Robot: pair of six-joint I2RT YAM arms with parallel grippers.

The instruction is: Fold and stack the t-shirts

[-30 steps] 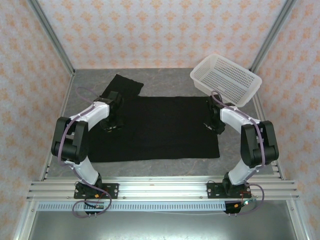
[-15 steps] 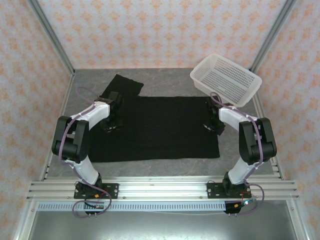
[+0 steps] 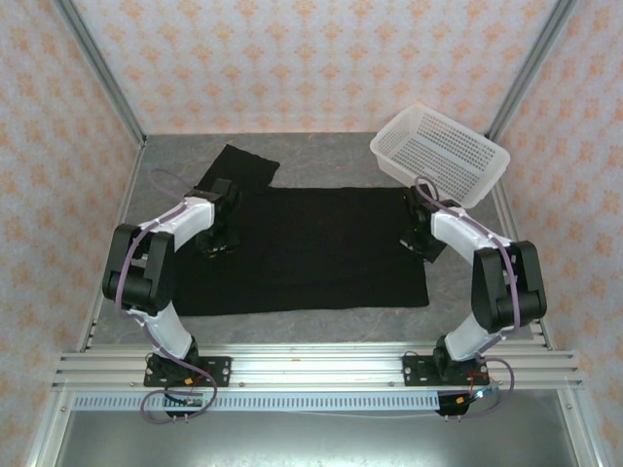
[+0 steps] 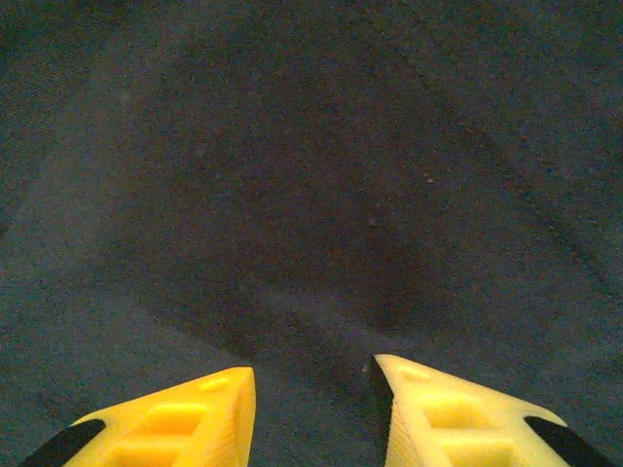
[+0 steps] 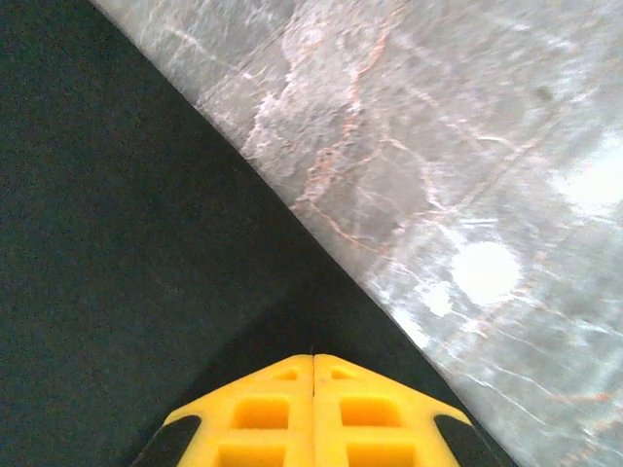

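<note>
**Black t-shirt spread flat, both grippers down on its side edges**

Hard to make out: in the top view both sets of fingertips are lost under the wrists and against the black cloth, so the jaw gap cannot be read there. The upper right corner of the t-shirt (image 3: 302, 253) is covered by the right arm. Whether the basket (image 3: 440, 154) touches the shirt cannot be told.

The wrist views settle the jaws. The left gripper (image 4: 311, 375) is seen with its two yellow fingers (image 4: 195, 423) apart, low over wrinkled dark cloth (image 4: 311, 195) with nothing clamped between them. The right gripper (image 5: 313, 362) is seen with its fingers pressed together, tips at the shirt's edge (image 5: 117, 243), where the cloth meets the grey marbled table (image 5: 438, 146). Whether cloth is pinched between them cannot be told.

The layout is given from above. The shirt lies flat in the middle of the table (image 3: 321, 146), plain black face up, one sleeve sticking out toward the upper left. The left gripper (image 3: 216, 243) is placed at the shirt's left edge and the right gripper (image 3: 421, 248) at its right edge. The basket sits tilted at upper right.

Counted: one t-shirt, one white perforated basket, two arms, two grippers, four yellow fingers.
</note>
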